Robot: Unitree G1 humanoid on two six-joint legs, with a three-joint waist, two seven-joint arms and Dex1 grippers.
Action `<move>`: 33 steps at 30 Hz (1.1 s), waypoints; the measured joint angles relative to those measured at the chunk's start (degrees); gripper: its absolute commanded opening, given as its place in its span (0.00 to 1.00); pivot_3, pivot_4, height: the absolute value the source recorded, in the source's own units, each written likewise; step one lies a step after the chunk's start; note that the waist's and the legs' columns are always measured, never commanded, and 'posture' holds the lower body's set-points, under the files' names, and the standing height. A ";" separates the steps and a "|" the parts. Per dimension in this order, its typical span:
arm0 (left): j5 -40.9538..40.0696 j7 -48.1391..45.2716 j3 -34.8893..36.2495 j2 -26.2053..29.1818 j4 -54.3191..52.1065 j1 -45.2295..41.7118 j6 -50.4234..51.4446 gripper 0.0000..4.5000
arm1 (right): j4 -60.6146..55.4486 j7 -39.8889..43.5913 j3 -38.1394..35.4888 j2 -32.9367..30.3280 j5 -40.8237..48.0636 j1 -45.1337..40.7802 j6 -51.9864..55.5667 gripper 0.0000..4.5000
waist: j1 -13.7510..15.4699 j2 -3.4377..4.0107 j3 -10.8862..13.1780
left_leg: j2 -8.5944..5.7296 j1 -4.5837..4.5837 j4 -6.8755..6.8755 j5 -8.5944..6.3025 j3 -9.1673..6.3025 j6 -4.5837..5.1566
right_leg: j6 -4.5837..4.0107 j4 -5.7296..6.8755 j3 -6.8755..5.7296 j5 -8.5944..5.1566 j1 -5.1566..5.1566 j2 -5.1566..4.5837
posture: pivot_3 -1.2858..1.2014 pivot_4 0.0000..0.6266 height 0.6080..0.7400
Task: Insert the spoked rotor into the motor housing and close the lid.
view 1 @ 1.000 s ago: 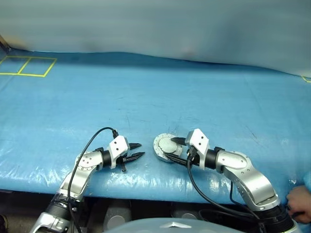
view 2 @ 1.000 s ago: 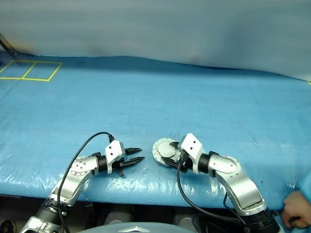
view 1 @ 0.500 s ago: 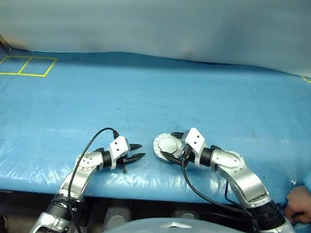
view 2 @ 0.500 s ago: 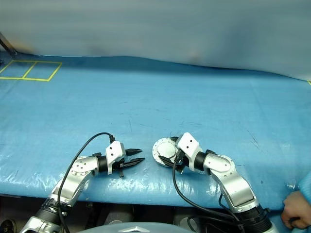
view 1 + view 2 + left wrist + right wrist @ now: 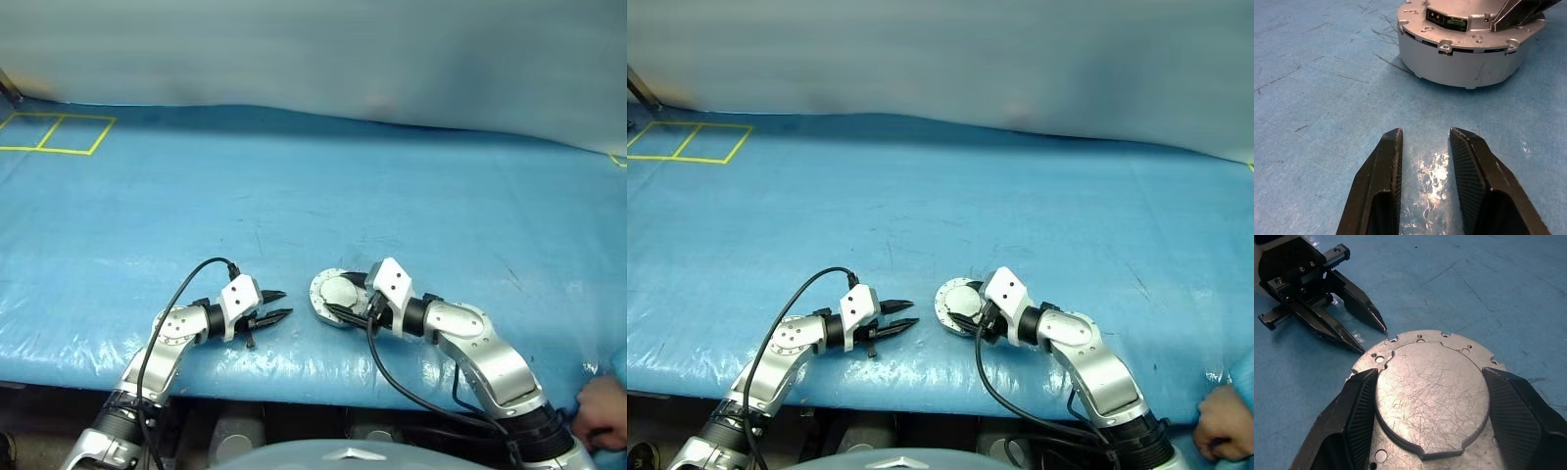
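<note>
The motor housing, a round silver cup, stands near the table's front edge. The lid, a flat grey disc with a notched rim and a raised round centre, lies on top of it. The spoked rotor is hidden. My right gripper reaches over the housing from the right. Its fingers press both sides of the lid's raised centre. My left gripper rests a short way left of the housing, pointing at it, open with nothing between its fingers.
Blue sheeting covers the whole table. Yellow tape squares mark its far left corner. A person's hand shows at the front right, below the table edge. A black cable loops over my left wrist.
My right gripper has slid left over the housing, and its fingers have opened slightly around the lid's raised centre. The left arm and the housing have kept still.
</note>
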 measured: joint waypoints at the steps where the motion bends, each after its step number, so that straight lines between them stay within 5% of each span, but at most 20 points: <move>1: 0.00 0.00 0.00 0.00 0.00 0.00 0.00 0.36 | 0.10 0.06 -0.15 -0.16 0.04 -0.26 0.06 0.67 | -0.01 0.01 0.00 | 0.00 0.00 0.00 0.00 0.00 0.00 | 0.00 0.00 0.00 0.00 0.00 0.00 | 0.52 0.24 1.00; 33: -0.04 0.78 -0.06 -0.12 0.00 0.21 -0.09 0.36 | 1.52 -0.14 0.46 -0.25 -2.00 -2.88 0.91 0.67 | -0.04 0.06 0.03 | 0.00 0.03 0.00 0.00 0.00 0.00 | 0.01 0.01 0.00 0.00 0.01 0.00 | 0.52 0.24 1.00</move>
